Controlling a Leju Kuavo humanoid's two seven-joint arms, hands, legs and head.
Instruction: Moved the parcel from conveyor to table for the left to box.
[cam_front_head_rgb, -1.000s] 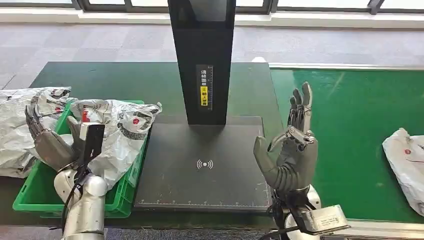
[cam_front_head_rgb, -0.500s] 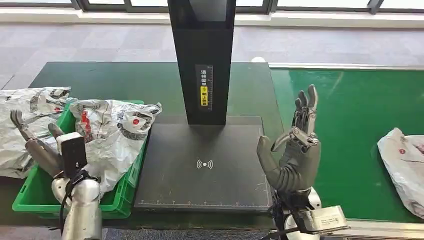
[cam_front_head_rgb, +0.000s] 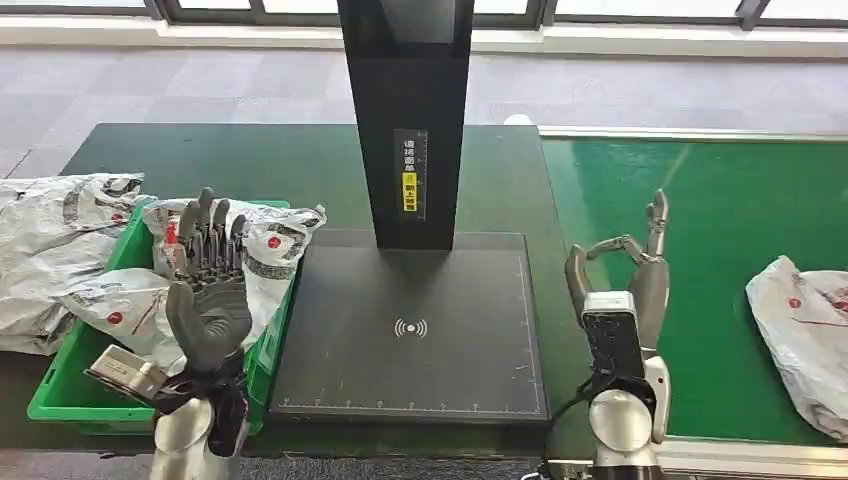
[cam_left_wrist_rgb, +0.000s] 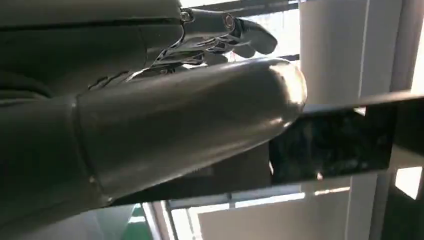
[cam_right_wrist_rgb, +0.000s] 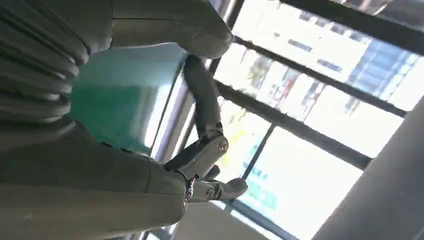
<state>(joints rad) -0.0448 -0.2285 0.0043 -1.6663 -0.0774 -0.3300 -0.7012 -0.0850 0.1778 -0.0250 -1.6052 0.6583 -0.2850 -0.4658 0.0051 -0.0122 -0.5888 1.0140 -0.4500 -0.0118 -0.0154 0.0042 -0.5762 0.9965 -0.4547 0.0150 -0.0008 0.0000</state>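
White parcel (cam_front_head_rgb: 805, 335) on conveyor (cam_front_head_rgb: 720, 210) in head view; both hands (cam_front_head_rgb: 208, 300) (cam_front_head_rgb: 625, 280) empty.

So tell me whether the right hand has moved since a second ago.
Yes. The right hand shifted right, off the black scanner base, toward the conveyor.

White crumpled parcel (cam_front_head_rgb: 808, 335) lies flat on the green conveyor (cam_front_head_rgb: 720, 210)

The right robot hand (cam_right_wrist_rgb: 165, 150) is occupying the near field, holding nothing, its thumb and one bent finger meeting at the tips. A green conveyor surface (cam_right_wrist_rgb: 120, 95) is showing behind it. Bright windows with dark frames (cam_right_wrist_rgb: 310, 135) are lying beyond.
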